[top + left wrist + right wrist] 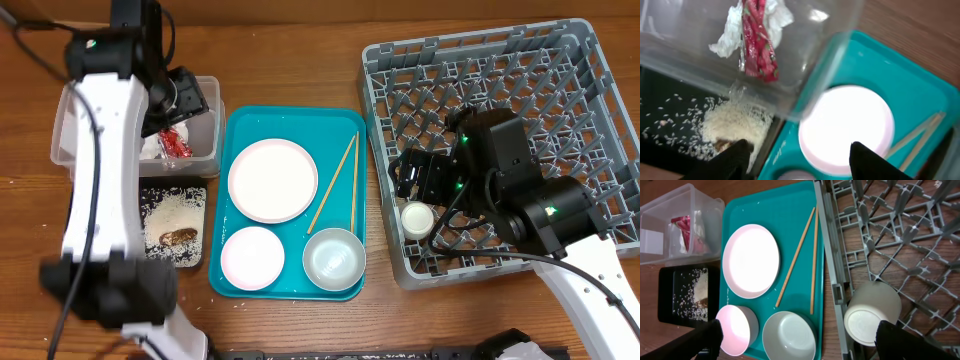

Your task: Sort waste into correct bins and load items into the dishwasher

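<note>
The table (300, 60) carries everything. The grey rack (480, 38) is the biggest piece, and the right tool (800, 330) hangs over its left side with its jaws spread wide and nothing between them. The teal tray (340, 130) lies between the two tools, beside the rack's edge.

The left tool (802, 155) is released too, fingers well apart and empty. It hovers where the clear tub (212, 120), the black tray (195, 250) and the teal tray meet. The tub is straight ahead of it and the black tray sits below its left finger.

The plate (272, 180) lies flat on the teal tray, just ahead of the left tool's right finger. Two bowls stand upright on the same tray: one (252, 257) on the side towards the left tool, the other (333, 258) on the side towards the right tool.

The cup (417, 218) rests in the rack upside down, base towards the right tool, close by one finger, though I cannot tell whether they touch. The chopsticks (340, 185) lie on the teal tray between plate and rack, tips spread apart.

The wrapper (757, 45) with its white tissue sits inside the tub. The rice (735, 122) is heaped and scattered in the black tray, with a brown scrap (178, 237) in it.
</note>
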{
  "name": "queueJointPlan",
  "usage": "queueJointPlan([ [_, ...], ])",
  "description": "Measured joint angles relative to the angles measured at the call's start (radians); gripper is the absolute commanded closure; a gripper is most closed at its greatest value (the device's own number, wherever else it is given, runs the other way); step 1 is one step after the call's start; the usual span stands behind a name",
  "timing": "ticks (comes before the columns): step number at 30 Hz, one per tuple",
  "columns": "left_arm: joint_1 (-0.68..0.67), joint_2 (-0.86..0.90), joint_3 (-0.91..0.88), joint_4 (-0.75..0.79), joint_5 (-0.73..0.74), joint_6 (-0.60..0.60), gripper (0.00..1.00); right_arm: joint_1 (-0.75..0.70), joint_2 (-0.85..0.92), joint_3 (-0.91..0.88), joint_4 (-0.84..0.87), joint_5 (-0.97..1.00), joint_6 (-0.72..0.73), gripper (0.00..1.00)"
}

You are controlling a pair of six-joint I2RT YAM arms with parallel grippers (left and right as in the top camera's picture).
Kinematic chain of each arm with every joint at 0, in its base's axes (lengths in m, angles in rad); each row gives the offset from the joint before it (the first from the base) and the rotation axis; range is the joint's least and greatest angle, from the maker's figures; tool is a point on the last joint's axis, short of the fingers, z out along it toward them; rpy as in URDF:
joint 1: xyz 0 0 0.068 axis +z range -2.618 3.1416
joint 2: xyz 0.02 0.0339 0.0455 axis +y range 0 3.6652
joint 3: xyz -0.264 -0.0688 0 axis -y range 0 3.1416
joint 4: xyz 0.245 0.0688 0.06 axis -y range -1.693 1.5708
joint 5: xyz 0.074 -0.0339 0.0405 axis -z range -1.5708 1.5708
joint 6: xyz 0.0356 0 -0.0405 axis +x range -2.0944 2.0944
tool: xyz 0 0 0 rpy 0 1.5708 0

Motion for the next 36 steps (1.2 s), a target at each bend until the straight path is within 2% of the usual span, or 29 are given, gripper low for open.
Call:
queueJointPlan([
  [1,-0.018,-0.049,0.000,-0.016,0.001,0.012,0.31,0.000,0.000,0.000,0.000,0.000,0.000,0.00],
  [3,-0.068,-0.155,0.008,-0.052,0.000,0.039,0.21,0.000,0.000,0.000,0.000,0.000,0.000,0.00],
  [6,-0.134,-0.261,0.019,-0.105,0.004,0.069,0.01,0.000,0.000,0.000,0.000,0.000,0.000,0.00],
  [7,-0.153,-0.289,0.019,-0.125,0.004,0.073,0.00,0.000,0.000,0.000,0.000,0.000,0.000,0.00],
  [11,-0.176,-0.352,0.021,-0.189,0.003,0.090,0.04,0.000,0.000,0.000,0.000,0.000,0.000,0.00],
  [14,-0.176,-0.360,0.020,-0.232,0.004,0.091,0.00,0.000,0.000,0.000,0.000,0.000,0.000,0.00],
  [36,-0.176,-0.374,0.020,-0.233,0.008,0.093,0.00,0.000,0.000,0.000,0.000,0.000,0.000,0.00],
])
